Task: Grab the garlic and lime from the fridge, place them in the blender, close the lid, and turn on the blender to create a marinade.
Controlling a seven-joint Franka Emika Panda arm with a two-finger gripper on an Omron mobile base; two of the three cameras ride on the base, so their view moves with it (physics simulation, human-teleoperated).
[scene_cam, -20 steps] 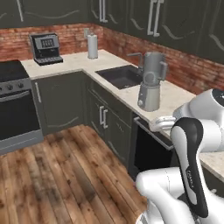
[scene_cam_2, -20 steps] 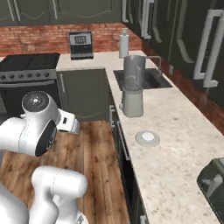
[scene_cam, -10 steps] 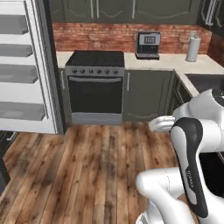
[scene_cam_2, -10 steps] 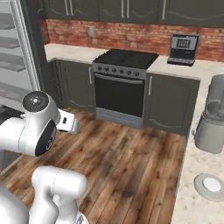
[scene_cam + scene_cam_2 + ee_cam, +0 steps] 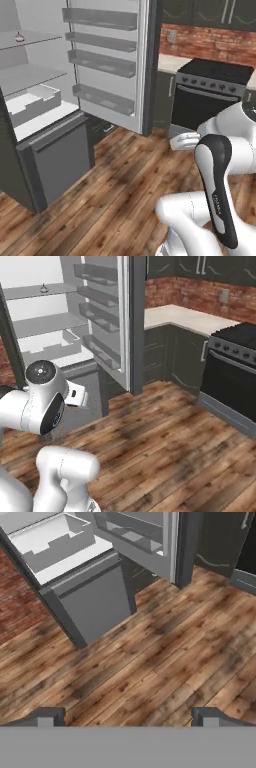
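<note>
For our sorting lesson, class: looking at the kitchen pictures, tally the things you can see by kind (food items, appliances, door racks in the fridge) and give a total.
Food items: 1, the garlic on an upper shelf.
Appliances: 2, the fridge with its door open, and the stove.
Door racks: 4, stacked on the fridge door.
Total: 7

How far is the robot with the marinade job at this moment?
Early stage. Done: the fridge stands open in front of the robot. In hand: nothing; the gripper is open and empty, pointed at the wooden floor. The garlic sits on an upper fridge shelf, untouched. Left: take the garlic and the lime, which I cannot make out here, put them in the blender, close its lid, switch it on.
</note>
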